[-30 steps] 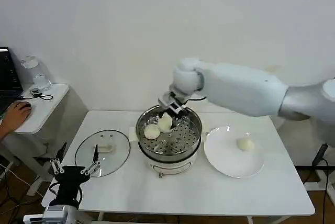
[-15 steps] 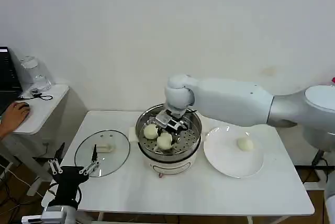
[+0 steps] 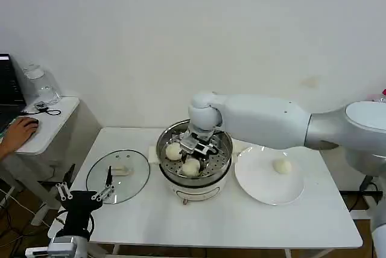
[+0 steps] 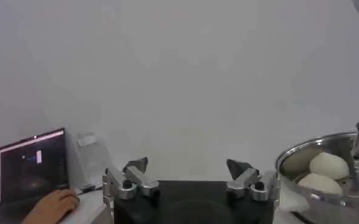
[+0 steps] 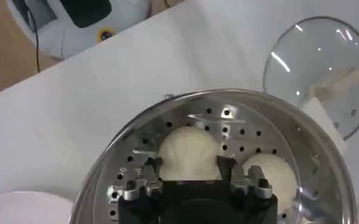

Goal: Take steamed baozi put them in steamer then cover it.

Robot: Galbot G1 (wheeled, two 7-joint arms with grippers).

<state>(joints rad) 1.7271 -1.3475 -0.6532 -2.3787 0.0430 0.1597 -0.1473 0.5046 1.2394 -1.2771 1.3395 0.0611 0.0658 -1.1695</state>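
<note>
The white right arm is reaching across, its right gripper pointing downward with fingers spread apart. The left gripper is held high, its black-tipped fingers splayed wide.

Three steamed baozi, two sitting in one steamer, one lying on one white plate at three o'clock, one cover resting at nine o'clock.

Right arm blocks steamer top; plate side seemingly open.
</note>
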